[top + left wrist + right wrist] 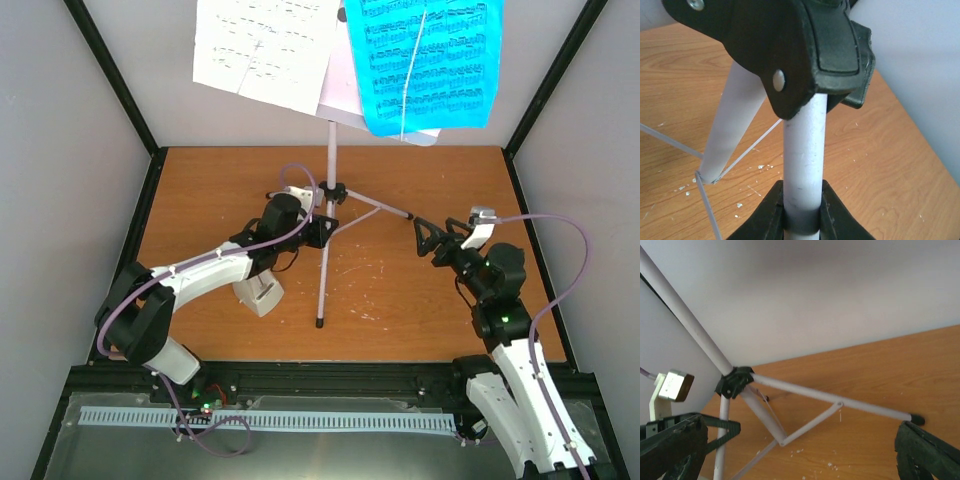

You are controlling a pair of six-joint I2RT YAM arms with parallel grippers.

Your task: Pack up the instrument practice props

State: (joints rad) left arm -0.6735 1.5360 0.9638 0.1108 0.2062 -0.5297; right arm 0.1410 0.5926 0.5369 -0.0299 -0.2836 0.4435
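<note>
A scuffed wooden worktop [400, 310] boxed in by pale grey walls carries the white music stand [331, 165] at its middle, tripod legs spread. White sheet-music pages [262, 45] sit on its left and a bright blue page [425, 65] on its right. The left claw [320, 230] is clamped on one of the stand's white tubes right beside the black hub [815, 55], while the right claw [432, 238] gapes wide and holds nothing, just beside the tip of the right-hand leg [385, 207].
</note>
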